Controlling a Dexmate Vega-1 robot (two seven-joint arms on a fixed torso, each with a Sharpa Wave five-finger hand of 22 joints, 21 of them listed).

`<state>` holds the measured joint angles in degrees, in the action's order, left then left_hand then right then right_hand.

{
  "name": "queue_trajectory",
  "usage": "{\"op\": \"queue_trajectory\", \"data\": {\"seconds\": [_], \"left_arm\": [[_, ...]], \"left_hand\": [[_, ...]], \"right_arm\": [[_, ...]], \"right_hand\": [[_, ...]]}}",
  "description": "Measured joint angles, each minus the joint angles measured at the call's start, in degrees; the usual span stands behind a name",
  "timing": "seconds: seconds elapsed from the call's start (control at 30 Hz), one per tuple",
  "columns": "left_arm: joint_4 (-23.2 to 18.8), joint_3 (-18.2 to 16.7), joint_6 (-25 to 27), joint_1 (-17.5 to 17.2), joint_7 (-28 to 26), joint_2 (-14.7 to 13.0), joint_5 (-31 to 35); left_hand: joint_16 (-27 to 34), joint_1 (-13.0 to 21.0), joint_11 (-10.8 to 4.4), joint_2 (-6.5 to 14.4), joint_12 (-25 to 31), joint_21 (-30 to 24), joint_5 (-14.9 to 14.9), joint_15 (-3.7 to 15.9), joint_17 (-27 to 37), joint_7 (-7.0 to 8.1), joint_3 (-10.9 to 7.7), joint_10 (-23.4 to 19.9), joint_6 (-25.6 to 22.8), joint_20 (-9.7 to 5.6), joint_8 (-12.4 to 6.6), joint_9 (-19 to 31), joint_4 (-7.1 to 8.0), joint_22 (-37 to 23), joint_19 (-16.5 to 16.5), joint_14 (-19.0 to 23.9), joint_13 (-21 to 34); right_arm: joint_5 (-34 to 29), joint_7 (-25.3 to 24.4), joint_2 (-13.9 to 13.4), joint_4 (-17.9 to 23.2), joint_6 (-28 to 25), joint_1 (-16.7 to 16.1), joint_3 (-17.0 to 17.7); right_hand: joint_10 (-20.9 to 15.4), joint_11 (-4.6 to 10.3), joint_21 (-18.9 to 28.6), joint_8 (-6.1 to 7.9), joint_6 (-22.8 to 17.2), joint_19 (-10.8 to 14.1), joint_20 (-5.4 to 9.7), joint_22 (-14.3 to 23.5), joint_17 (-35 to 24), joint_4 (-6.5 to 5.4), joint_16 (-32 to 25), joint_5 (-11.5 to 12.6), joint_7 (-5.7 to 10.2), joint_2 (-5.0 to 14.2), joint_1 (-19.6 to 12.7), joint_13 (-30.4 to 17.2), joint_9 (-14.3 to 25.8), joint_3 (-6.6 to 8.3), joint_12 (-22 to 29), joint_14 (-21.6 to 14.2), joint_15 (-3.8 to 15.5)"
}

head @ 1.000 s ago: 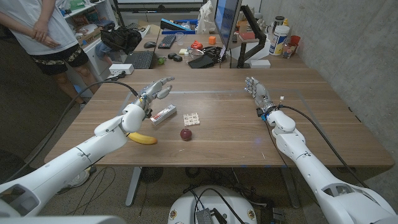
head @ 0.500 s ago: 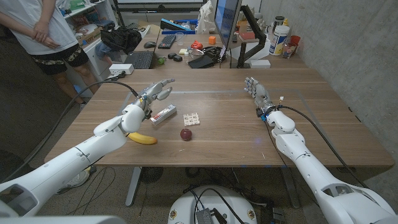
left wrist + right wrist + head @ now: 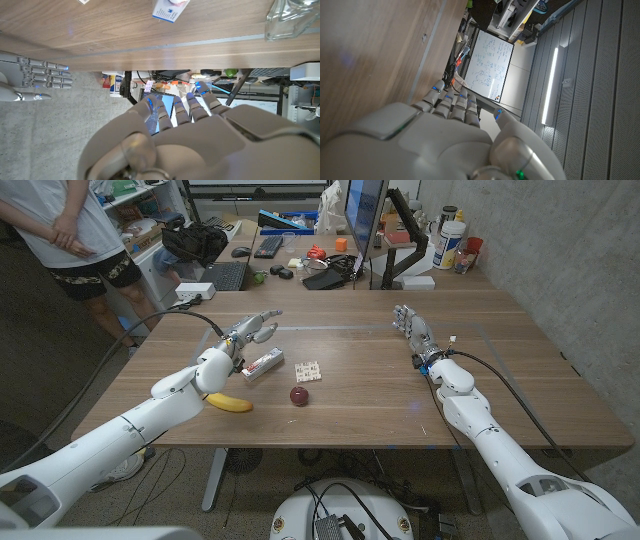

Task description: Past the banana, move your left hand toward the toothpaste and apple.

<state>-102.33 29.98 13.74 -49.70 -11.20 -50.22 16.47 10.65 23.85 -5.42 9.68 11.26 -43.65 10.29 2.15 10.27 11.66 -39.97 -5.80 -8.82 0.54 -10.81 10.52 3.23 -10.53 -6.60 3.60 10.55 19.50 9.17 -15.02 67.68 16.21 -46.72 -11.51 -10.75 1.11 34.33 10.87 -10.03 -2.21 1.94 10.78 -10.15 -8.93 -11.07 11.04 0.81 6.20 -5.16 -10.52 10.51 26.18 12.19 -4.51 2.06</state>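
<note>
- The wooden table (image 3: 380, 380) spreads under both arms, with a desk of monitors and clutter behind it.
- A person (image 3: 70, 230) stands off the table's far left corner, hands clasped in front.
- The left hand (image 3: 252, 330) hangs over the table beyond the banana, just behind the toothpaste, its fingers apart and reaching away from the robot with nothing in them. In the left wrist view the same hand (image 3: 200, 135) shows its palm, fingers spread.
- The right hand (image 3: 412, 328) is on the right side of the table, well apart from every object, fingers straight and close side by side, holding nothing.
- The banana (image 3: 229, 402) lies near the front edge, beside the left forearm.
- The toothpaste (image 3: 262, 364) is a box lying flat between the banana and the left hand.
- A small patterned card (image 3: 308, 370) lies just right of the toothpaste.
- The apple (image 3: 299, 395) sits in front of that card, right of the banana.
</note>
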Motion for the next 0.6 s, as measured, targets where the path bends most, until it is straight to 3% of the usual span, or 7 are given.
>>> {"op": "queue_trajectory", "data": {"seconds": [0.6], "left_arm": [[-0.7, 0.4, 0.9, 0.0, 1.1, -0.6, 0.1]], "left_hand": [[0.0, 0.6, 0.00, -0.2, 0.0, -0.2, 0.0, 0.00, 0.0, -0.09, 0.07, 0.0, -0.5, 0.39, -0.22, 0.0, -0.40, 0.0, 0.4, 0.0, 0.0]], "right_arm": [[0.1, 0.2, 0.1, -0.4, 0.5, 0.1, -0.2]], "right_hand": [[0.0, 0.00, -0.2, 0.00, -0.3, 0.0, 0.00, 0.0, 0.0, 0.00, 0.0, 0.0, 0.32, 0.00, 0.0, 0.0, 0.0, 0.00, 0.0, 0.0, 0.00]]}}
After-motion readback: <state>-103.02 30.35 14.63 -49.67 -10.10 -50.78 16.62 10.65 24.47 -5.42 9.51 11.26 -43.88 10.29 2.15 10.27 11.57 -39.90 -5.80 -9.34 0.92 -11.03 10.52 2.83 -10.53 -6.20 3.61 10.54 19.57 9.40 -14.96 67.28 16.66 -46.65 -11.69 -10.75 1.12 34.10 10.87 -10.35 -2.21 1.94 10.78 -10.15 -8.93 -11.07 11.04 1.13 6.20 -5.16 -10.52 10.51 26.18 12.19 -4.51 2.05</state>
